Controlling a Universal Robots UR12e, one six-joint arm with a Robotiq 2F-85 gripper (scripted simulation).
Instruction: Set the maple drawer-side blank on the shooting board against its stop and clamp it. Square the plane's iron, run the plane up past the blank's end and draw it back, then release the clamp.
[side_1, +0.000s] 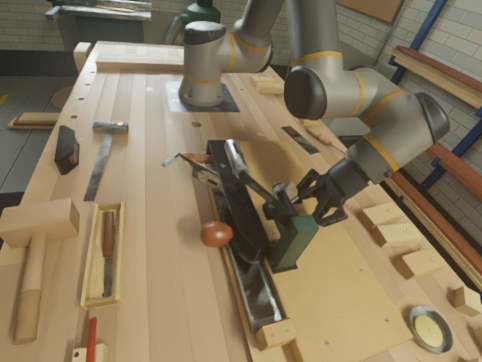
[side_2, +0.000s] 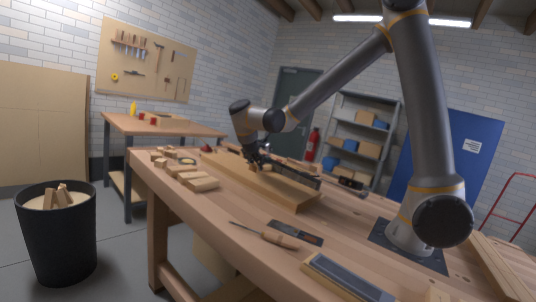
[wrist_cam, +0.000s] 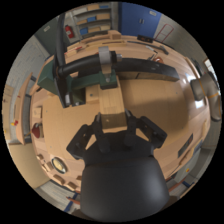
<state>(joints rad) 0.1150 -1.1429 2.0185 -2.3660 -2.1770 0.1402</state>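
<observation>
The maple blank (wrist_cam: 111, 106) lies flat on the shooting board (side_1: 320, 260), its far end under the green clamp (side_1: 295, 239), while my gripper (wrist_cam: 112, 122) is still closed on its near end. The toggle clamp (wrist_cam: 107, 66) stands over the blank's far end, its bar and handle (side_1: 240, 167) angled above the board. The black plane (side_1: 240, 212) lies on its side in the board's track, with a round brown knob (side_1: 216, 233) facing the bench's left. In the side camera the green clamp hides most of the blank.
The arm's base (side_1: 202, 92) stands at the bench's far end. Left of the board lie a wooden mallet (side_1: 35, 240), a chisel in a tray (side_1: 105, 252), a square (side_1: 102, 155) and a dark block (side_1: 66, 149). Small wood blocks (side_1: 395, 235) and a round tin (side_1: 430, 330) sit on the right.
</observation>
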